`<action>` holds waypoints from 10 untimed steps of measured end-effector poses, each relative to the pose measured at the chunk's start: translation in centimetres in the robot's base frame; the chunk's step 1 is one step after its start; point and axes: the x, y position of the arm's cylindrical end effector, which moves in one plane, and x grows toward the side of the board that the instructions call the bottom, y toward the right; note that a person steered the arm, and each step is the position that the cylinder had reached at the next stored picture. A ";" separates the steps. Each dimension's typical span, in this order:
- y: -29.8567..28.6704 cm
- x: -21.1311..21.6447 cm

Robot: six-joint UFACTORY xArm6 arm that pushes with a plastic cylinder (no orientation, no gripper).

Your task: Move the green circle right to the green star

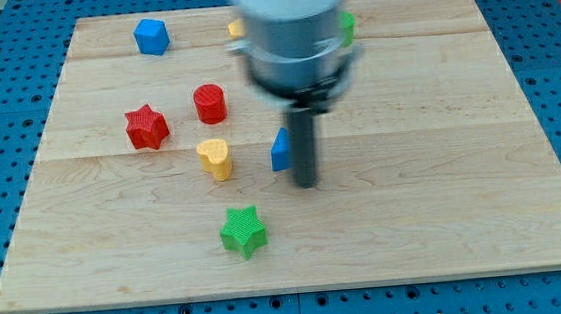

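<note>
The green star (243, 230) lies on the wooden board toward the view's bottom, left of centre. A green block (348, 26) peeks out at the view's top, right of the arm's body; most of it is hidden, so its shape cannot be made out. My tip (306, 183) is on the board just right of a blue block (280, 151), above and to the right of the green star and far below the green block.
A red star (146, 126), a red cylinder (210, 103) and a yellow block (215, 158) lie left of centre. A blue block (152, 36) sits at the top left. A yellow piece (236, 27) shows beside the arm's body. The board (462, 163) rests on a blue pegboard.
</note>
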 end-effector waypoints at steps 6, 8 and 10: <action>1.3 -23.1; 1.4 -23.5; 1.4 -24.5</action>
